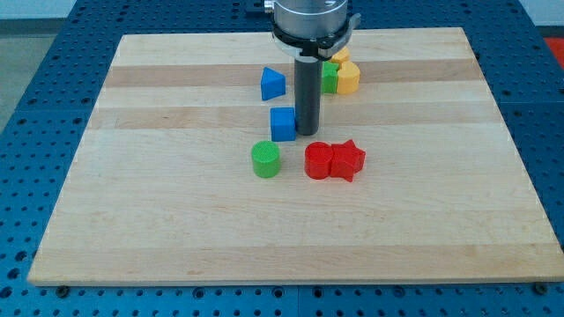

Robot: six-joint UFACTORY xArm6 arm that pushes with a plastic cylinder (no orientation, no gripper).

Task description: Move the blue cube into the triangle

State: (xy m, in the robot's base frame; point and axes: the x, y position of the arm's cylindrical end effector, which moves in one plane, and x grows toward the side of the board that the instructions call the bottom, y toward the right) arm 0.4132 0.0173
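Observation:
The blue cube (pixel 283 124) sits near the board's middle. The blue triangle block (pixel 272 84) lies above it, a short gap away, slightly toward the view's left. My tip (pixel 307 133) stands right beside the cube's right side, touching or nearly touching it. The dark rod rises from there to the view's top edge.
A green cylinder (pixel 265 159) lies below-left of the cube. A red cylinder (pixel 318 161) and a red star (pixel 347 160) sit together below-right. A green block (pixel 329 77) and yellow blocks (pixel 348 77) sit at the rod's right, partly hidden. The wooden board (pixel 132 220) rests on a blue surface.

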